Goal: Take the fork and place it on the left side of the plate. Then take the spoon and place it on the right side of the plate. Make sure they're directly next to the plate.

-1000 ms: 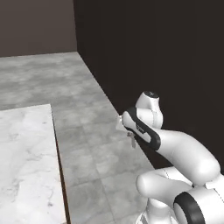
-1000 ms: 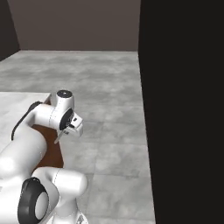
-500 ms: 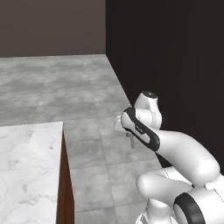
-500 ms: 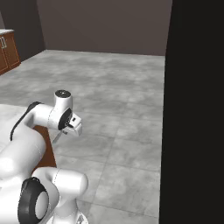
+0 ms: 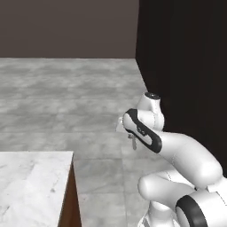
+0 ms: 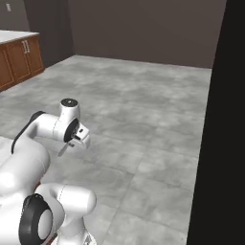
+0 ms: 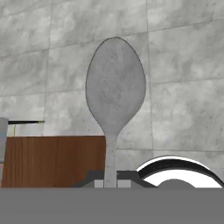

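The jaws are closed tight on the handle of the spoon (image 7: 115, 94), whose grey bowl stands up from the gripper (image 7: 110, 183) in the hand view, seen against the grey tiled floor (image 7: 179, 65). In the left base view the gripper (image 5: 132, 141) hangs at the end of the folded white arm, above the floor and off to the right of the marble-topped bench (image 5: 31, 186), with the spoon's thin shaft pointing down from it. In the right base view the spoon (image 6: 63, 150) slants down and to the left from the gripper (image 6: 72, 142). Wooden cabinets (image 6: 16, 60) stand far off at that view's left edge. A brown wooden panel (image 7: 52, 159) lies low in the hand view.
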